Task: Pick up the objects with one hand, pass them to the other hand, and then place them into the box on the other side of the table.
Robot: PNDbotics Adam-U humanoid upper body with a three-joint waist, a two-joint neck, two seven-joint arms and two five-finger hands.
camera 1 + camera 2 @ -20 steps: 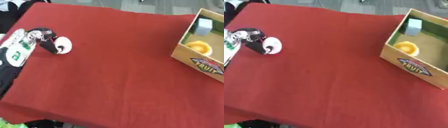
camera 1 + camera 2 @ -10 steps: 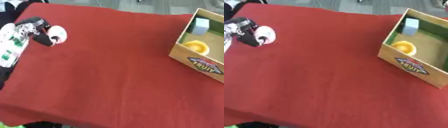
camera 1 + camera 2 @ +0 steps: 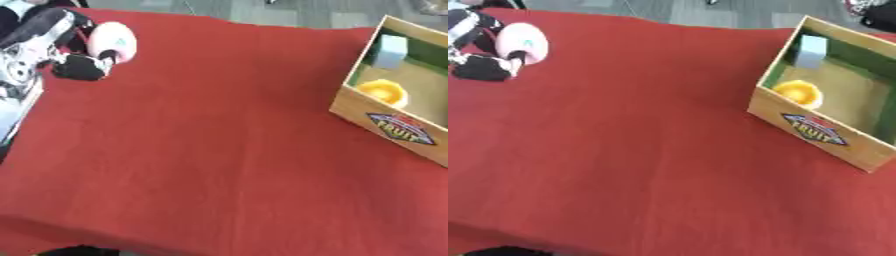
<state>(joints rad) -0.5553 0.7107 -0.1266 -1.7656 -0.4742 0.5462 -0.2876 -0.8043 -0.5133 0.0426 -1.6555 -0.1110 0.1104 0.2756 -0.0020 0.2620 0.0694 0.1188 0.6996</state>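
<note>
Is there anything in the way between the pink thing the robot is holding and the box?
Nothing visible. The left hand holds the pink object at the far left, and only bare red tablecloth lies between it and the box on the right.

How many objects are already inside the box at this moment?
2: a yellow rounded object near the box's front wall, and a pale blue block at the far corner. The near wall may hide more. A pink object is in the left hand.
</note>
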